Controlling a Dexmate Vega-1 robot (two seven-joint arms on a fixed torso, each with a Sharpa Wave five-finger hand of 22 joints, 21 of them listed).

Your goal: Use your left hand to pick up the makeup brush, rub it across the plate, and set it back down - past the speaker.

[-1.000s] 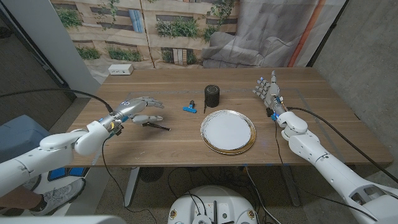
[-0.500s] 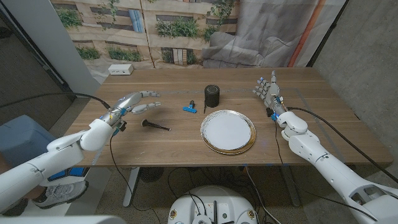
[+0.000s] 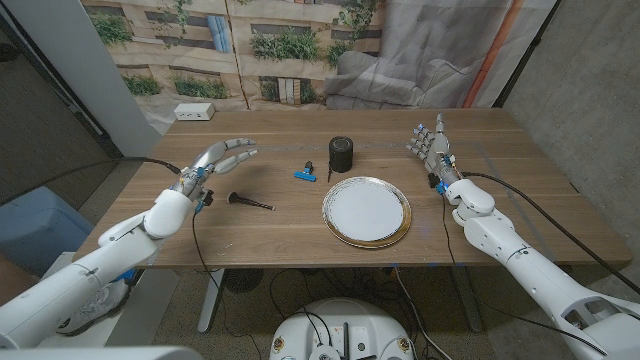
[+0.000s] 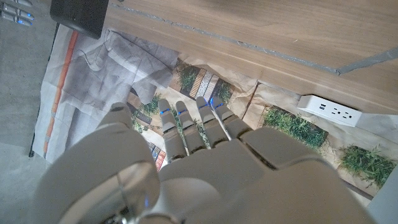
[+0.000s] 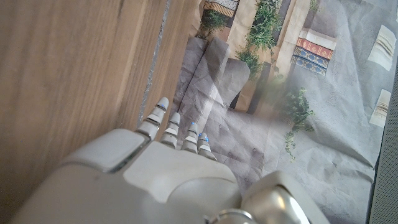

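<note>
Brush lies below my left fingers, part open, empty; looks light, stiff, thin — pinch mid-handle.

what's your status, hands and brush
Left hand part open, raised over the table, holding nothing. Right hand open, at the table's right side. Makeup brush lying on the table, left of the plate. Nothing between hand and brush.

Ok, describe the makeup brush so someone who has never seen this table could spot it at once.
On the wooden table, look left of the gold-rimmed white plate, near the left hand. The makeup brush lies flat there: a thin dark stick with a flared end, unlike the small blue object and the upright black speaker farther back.
</note>
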